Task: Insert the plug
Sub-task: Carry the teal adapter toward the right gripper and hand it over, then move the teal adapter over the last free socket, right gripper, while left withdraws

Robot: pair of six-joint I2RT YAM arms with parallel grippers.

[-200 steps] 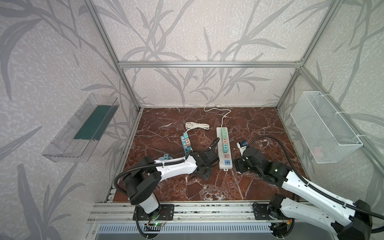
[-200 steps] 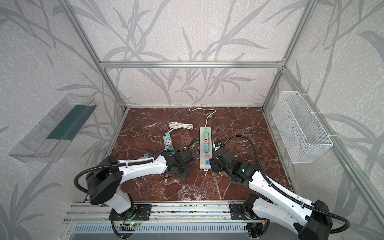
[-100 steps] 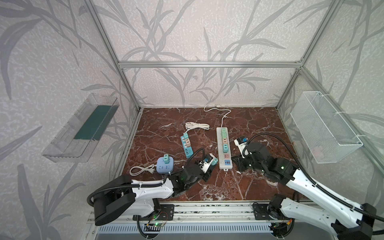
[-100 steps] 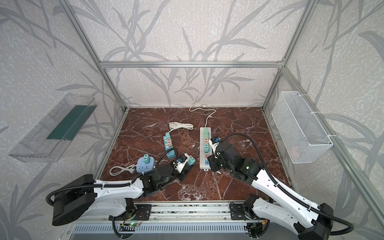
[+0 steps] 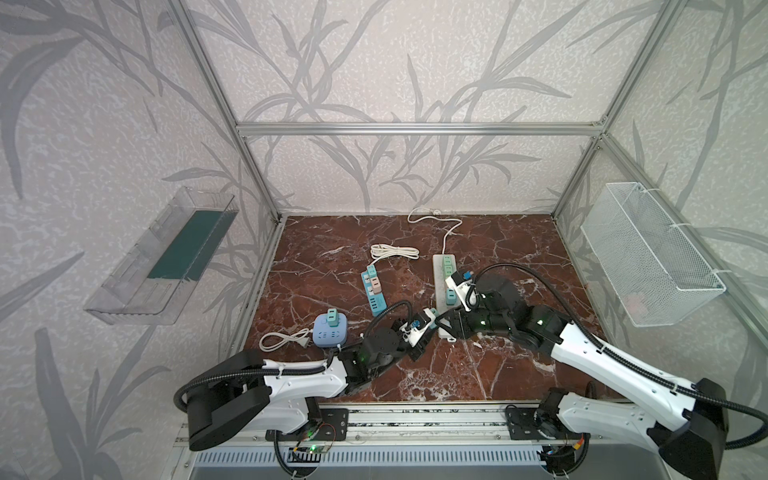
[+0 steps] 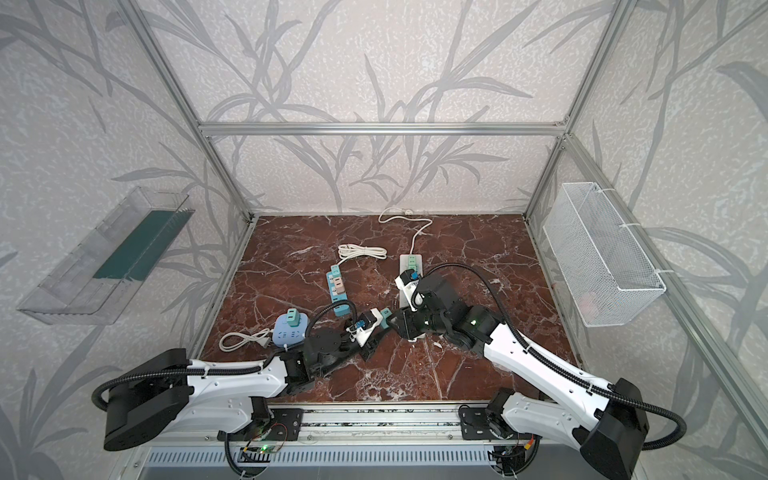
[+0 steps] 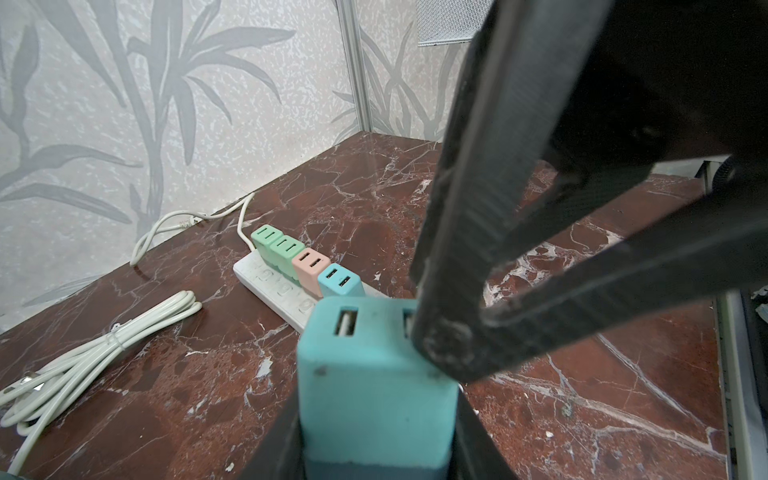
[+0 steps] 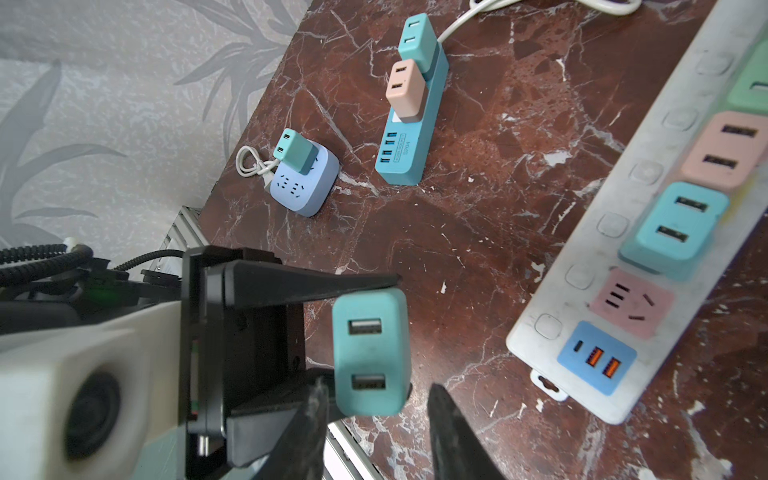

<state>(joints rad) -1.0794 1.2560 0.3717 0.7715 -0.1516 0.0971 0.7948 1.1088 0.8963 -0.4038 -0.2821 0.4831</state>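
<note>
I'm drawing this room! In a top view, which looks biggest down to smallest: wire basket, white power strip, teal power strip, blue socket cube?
1. wire basket
2. white power strip, partly hidden
3. Tie: teal power strip and blue socket cube; strip longer, cube wider, too close to rank.

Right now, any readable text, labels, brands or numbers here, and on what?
Teal power strip: small white print beside its USB ports, too blurred to read.
Held teal charger, white power strip, blue socket block: no print visible.
Nothing else readable in any view.
</note>
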